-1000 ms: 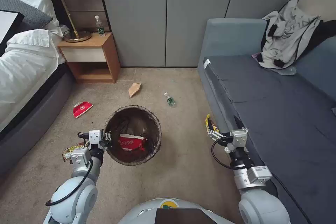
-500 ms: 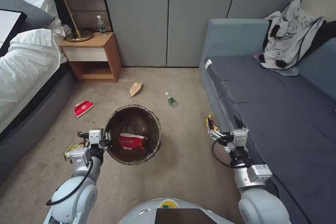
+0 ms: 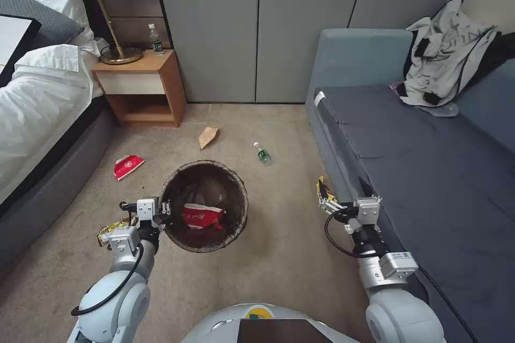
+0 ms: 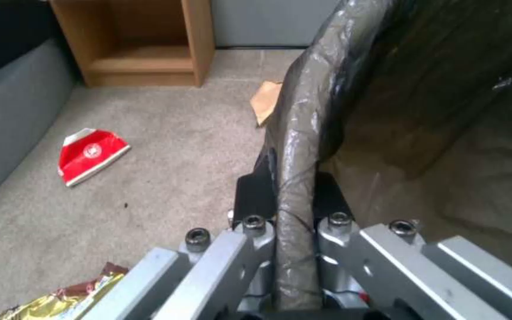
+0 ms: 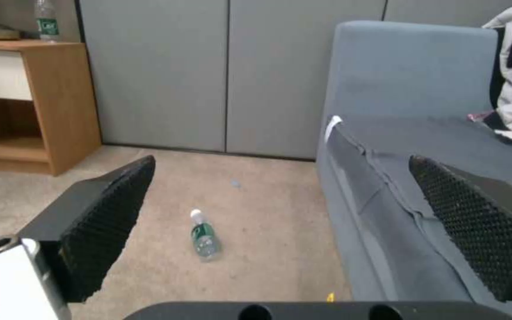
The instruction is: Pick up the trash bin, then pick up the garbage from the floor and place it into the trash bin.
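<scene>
The trash bin (image 3: 236, 209), round with a dark bag over its rim, hangs above the carpet in the head view. My left gripper (image 3: 164, 209) is shut on its near-left rim (image 4: 303, 133), one finger on each side of it. A red-and-white carton (image 3: 201, 217) lies inside. Garbage on the floor: a red carton (image 3: 127, 165) (image 4: 90, 155), a brown paper bag (image 3: 207, 135), a bottle (image 3: 262, 154) (image 5: 204, 234), a gold wrapper (image 3: 110, 229) under my left arm, and a yellow wrapper (image 3: 323, 190) by the sofa. My right gripper (image 3: 343, 197) (image 5: 280, 213) stands open and holds nothing, well above the yellow wrapper.
A grey sofa (image 3: 429, 171) with grey-white clothing (image 3: 445, 53) runs along the right. A bed (image 3: 37, 112) lies on the left. The wooden nightstand (image 3: 140, 88) holds a lamp and another bottle (image 3: 155, 39). Grey wardrobe doors close off the back.
The room and the litter have shifted slightly in the head view, so my base moved. Both arms and the held bin keep their places.
</scene>
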{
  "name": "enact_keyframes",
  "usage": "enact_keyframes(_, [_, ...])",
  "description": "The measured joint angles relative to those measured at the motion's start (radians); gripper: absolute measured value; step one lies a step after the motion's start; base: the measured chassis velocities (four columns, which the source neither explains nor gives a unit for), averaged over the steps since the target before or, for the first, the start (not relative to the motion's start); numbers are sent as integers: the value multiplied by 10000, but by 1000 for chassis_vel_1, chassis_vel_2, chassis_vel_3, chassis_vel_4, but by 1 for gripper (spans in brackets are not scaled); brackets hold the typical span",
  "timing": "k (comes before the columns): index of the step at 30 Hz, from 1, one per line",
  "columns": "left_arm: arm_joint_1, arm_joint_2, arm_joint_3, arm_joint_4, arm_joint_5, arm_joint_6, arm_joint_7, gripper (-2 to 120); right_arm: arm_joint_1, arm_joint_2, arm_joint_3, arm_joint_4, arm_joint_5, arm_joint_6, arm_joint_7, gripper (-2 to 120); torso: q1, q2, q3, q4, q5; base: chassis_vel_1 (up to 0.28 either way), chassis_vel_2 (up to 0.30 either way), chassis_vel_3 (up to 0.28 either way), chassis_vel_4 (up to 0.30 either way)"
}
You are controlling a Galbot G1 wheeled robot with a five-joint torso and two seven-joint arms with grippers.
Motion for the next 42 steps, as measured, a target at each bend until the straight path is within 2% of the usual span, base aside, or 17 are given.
enact_keyframes(17, [6,-19,39,-35,33,-13,2,0,-17,36,-60,-39,0,22,-36,100,0,0,0,0,0,-32,30,30,-27])
enact_keyframes(42, [-48,-18,25,-18,25,-13,3,0,-3,53,-119,-73,-23,59,-89,100,0,0,0,1,0,-89,83,90,-84])
